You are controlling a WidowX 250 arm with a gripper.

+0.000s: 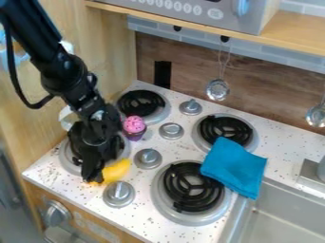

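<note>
The black gripper hangs low over the front left burner of the toy stove, pointing down. Its lower end touches or overlaps a yellow object, which shows mostly to its right and looks like toy fruit; part of it is hidden behind the gripper. Whether it is held cannot be made out. A cupcake with pink frosting stands upright right of the arm, between the two left burners. A folded blue cloth lies over the edges of the two right burners and reaches the sink's rim.
Several grey knobs rise between the burners. The metal sink is at the lower right, with a faucet base at its back. Ladles hang on the back wall under a wooden shelf. A wooden side wall stands left.
</note>
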